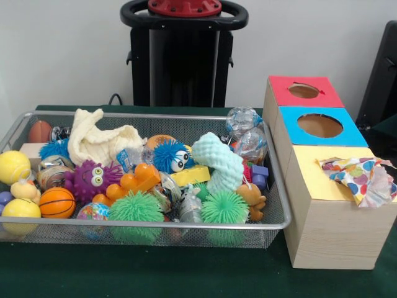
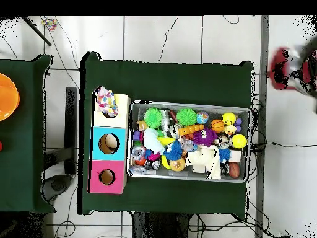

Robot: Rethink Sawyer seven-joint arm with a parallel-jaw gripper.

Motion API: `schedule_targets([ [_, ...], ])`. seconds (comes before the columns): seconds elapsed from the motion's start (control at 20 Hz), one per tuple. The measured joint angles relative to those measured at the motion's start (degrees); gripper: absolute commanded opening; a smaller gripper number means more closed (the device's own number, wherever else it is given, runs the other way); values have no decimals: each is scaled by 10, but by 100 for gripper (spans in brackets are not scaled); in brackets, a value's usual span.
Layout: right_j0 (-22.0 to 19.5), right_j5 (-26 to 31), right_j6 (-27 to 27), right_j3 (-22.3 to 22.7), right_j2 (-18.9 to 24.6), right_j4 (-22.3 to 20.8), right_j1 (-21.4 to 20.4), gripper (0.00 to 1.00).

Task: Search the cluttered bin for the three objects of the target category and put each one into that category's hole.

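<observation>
Wire bin stood crammed with toys, patterned cloth lay bunched over the yellow box, claw high beside the table, ordered shut.

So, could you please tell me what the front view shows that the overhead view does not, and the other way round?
Only the front view shows the wooden side wall of the sorting box and the toys' faces, such as the purple monster's eyes. Only the overhead view shows the whole green table, the floor cables and an orange object on a neighbouring table. Both show the wire bin, the red, blue and yellow lids, and the patterned cloth in the yellow hole. The tool appears only in the overhead view.
</observation>
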Motion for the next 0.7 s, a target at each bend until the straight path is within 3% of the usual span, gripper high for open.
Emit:
schedule_targets([
  [0.15, -57, -3, -70, 31, 2, 0, -23, 0],
  [0.45, -152, -3, -201, 16, 8, -12, -14, 0],
  [0.7, -208, 6, -291, -65, 32, -58, 44, 0],
])
